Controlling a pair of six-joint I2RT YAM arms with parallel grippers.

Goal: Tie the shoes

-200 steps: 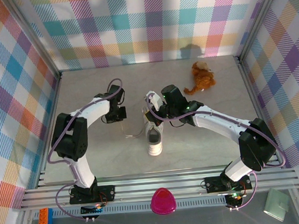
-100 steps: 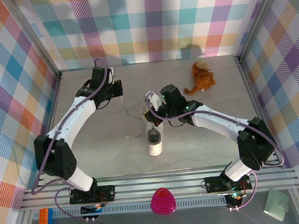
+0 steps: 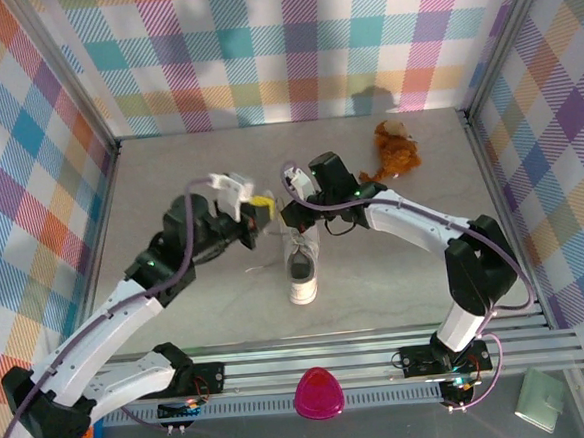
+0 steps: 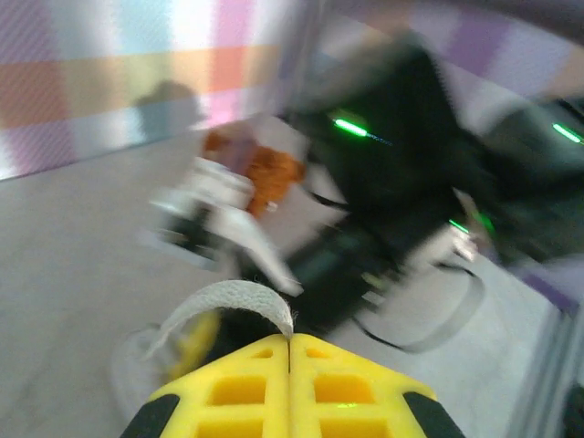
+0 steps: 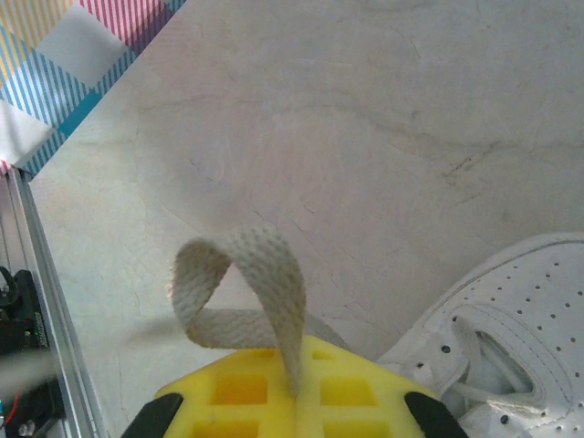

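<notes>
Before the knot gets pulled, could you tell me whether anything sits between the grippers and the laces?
Nothing visible does. The left gripper is shut on a lace loop, and the right gripper is shut on another. The plush toy lies apart from the sneaker, toward the far right.

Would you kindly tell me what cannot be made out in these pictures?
Right wrist: the sneaker is cut off by the bottom and right edges; the right gripper hides where its pinched lace loop ends.
Left wrist: motion blur smears everything beyond the left gripper and its other lace loop; the sneaker cannot be picked out there.
Top: the laces are too thin to trace, so any knot is unreadable.
</notes>
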